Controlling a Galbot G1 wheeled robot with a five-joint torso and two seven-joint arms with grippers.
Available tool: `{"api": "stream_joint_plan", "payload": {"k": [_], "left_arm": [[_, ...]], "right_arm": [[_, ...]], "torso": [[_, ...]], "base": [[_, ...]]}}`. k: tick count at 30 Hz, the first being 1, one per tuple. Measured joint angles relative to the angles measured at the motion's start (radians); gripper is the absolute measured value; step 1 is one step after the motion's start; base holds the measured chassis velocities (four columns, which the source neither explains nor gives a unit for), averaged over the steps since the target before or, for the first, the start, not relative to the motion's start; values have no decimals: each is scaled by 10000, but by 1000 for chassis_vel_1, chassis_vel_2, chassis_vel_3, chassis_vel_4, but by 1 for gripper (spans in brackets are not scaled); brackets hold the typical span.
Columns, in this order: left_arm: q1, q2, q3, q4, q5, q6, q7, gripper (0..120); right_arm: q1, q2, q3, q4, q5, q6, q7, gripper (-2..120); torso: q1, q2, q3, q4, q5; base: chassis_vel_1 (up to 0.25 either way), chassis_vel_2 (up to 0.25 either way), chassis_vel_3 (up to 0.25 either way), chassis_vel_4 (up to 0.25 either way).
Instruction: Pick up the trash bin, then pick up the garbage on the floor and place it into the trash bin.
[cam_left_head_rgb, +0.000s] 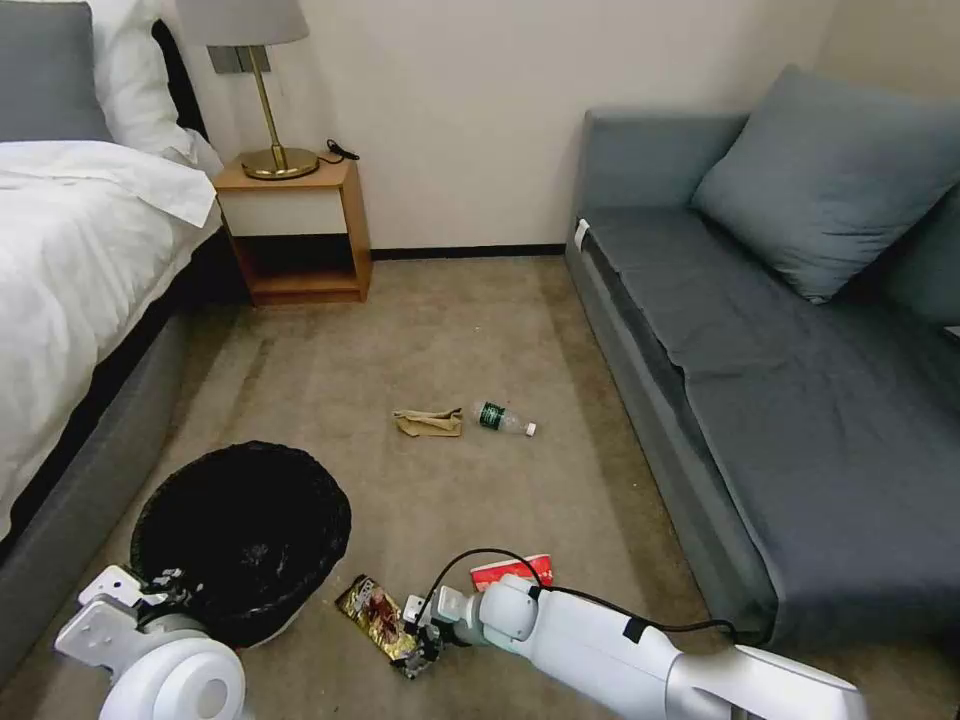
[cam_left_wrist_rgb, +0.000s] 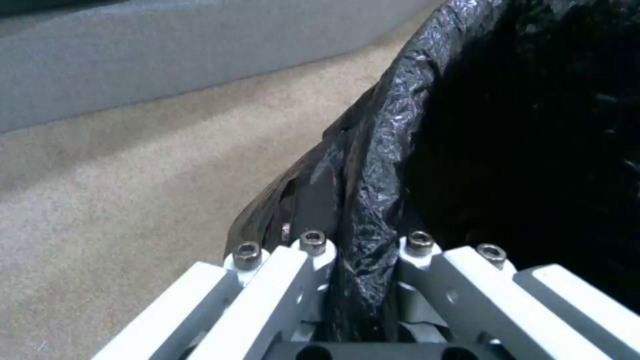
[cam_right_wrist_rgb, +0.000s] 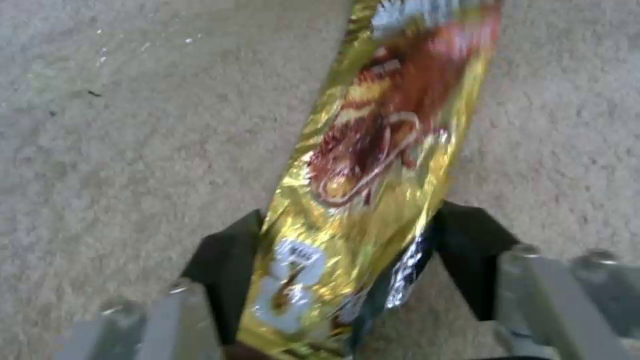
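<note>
Head view: tan carpet (cam_left_head_rgb: 450, 330) runs between a bed (cam_left_head_rgb: 70, 260) at left and a grey sofa (cam_left_head_rgb: 780, 330) at right, a nightstand (cam_left_head_rgb: 295, 230) at upper left. The bin (cam_left_head_rgb: 245, 535) sits lower left. The wrapper (cam_left_head_rgb: 380, 610) lies at bottom centre, long axis slanting upper left to lower right; the right gripper (cam_left_head_rgb: 425, 640) is at its lower end. Paper bag (cam_left_head_rgb: 430, 423) and bottle (cam_left_head_rgb: 503, 419) lie mid-frame, packet (cam_left_head_rgb: 512, 570) lower centre.

Left wrist view: the left gripper (cam_left_wrist_rgb: 363, 295) pinches the bin's bagged rim.

Right wrist view: dark fingers (cam_right_wrist_rgb: 223, 260) close around the wrapper's end.
</note>
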Motion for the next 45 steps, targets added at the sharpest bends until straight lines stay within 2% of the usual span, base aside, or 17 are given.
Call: {"api": "stream_joint_plan", "payload": {"k": [3, 4, 8, 9, 16, 23, 35, 40, 45], "left_arm": [[-15, 1, -5, -2, 0, -2, 2, 0], [-15, 1, -5, -2, 0, -2, 2, 0], [-39, -5, 6, -1, 0, -2, 5, 0], [-39, -5, 6, -1, 0, -2, 5, 0], [-31, -2, 2, -1, 0, -4, 8, 0], [-33, 18, -12, -8, -12, -7, 8, 0], [-39, 74, -18, -102, -65, -8, 10, 0], [-36, 79, 2, -135, -74, -8, 11, 0], [-16, 88, 0, -143, -90, -8, 12, 0]], "right_arm": [[33, -22, 34, 45, -4, -6, -2, 44], [33, -22, 34, 45, -4, -6, -2, 44], [44, -55, 88, 73, -14, -6, -3, 28], [44, -55, 88, 73, -14, -6, -3, 28], [63, -112, 179, 59, -43, 7, -9, 0], [195, -326, 456, 68, -44, 14, -23, 0], [865, -1285, 1394, -40, -50, 41, -52, 0], [954, -1748, 2418, 100, -50, 85, -50, 0], [921, -2015, 3822, 828, 174, 144, -34, 0]], "torso": [[0, 0, 0, 0, 0], [0, 0, 0, 0, 0], [0, 0, 0, 0, 0], [0, 0, 0, 0, 0], [0, 0, 0, 0, 1], [0, 0, 0, 0, 1], [0, 0, 0, -1, -1], [0, 0, 1, 0, 2], [0, 0, 1, -2, 0]], "base": [[0, 0, 0, 0], [0, 0, 0, 0], [0, 0, 0, 0], [0, 0, 0, 0], [0, 0, 0, 0], [0, 0, 0, 0], [0, 0, 0, 0], [0, 0, 0, 0], [0, 0, 0, 0]]}}
